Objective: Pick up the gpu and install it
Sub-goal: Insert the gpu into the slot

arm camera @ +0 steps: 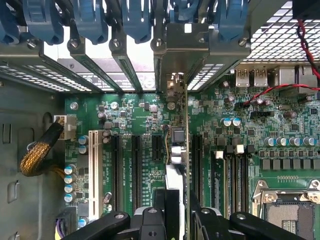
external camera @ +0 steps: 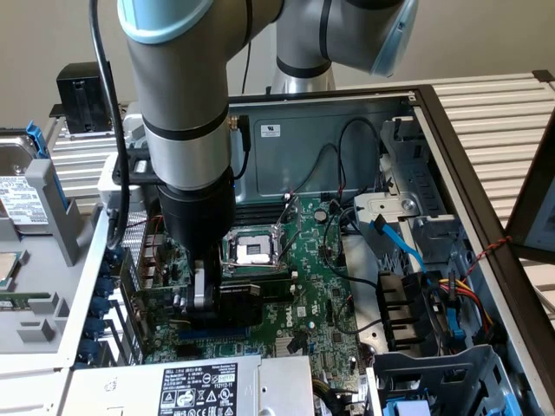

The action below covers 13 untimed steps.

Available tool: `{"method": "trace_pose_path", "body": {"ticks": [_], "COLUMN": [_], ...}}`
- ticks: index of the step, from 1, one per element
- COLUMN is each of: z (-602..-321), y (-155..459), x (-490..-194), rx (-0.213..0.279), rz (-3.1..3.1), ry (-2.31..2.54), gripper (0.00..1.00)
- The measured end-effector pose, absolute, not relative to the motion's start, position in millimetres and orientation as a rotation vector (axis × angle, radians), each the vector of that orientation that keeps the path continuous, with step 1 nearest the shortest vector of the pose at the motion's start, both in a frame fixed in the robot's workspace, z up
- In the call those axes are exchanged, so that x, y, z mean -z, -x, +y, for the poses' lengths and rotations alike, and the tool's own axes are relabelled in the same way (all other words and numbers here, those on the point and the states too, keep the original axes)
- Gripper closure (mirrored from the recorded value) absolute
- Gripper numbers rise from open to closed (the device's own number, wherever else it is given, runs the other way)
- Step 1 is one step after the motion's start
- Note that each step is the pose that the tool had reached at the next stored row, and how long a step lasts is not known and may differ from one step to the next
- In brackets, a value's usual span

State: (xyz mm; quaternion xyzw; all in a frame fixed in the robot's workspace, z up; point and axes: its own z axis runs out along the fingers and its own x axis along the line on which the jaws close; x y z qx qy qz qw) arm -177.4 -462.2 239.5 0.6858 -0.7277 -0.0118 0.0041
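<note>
Gpu (arm camera: 178, 137), clamped edge-on in the pincer (arm camera: 179, 202), upright over the motherboard (arm camera: 135, 115) near its rear edge; good seating likely demands it square, bracket (arm camera: 175, 82) flush with the case's rear wall (arm camera: 95, 70), pressure even.

bright, even light with soft shadows

motherboard (external camera: 316, 290): green, inside open computer case (external camera: 303, 130) | CPU socket (external camera: 251, 250): silver frame | SATA cable (external camera: 400, 242): blue | PCI slot (arm camera: 93, 170): white | power supply (external camera: 277, 381): labelled
</note>
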Motion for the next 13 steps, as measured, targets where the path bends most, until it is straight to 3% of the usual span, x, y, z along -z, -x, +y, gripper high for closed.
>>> {"method": "trace_pose_path", "body": {"ticks": [13], "z": [-462.2], "y": [177.4], "x": [-239.0], "rx": [0.037], "rz": [-2.280], "ry": [-2.149], "gripper": [0.72]}}
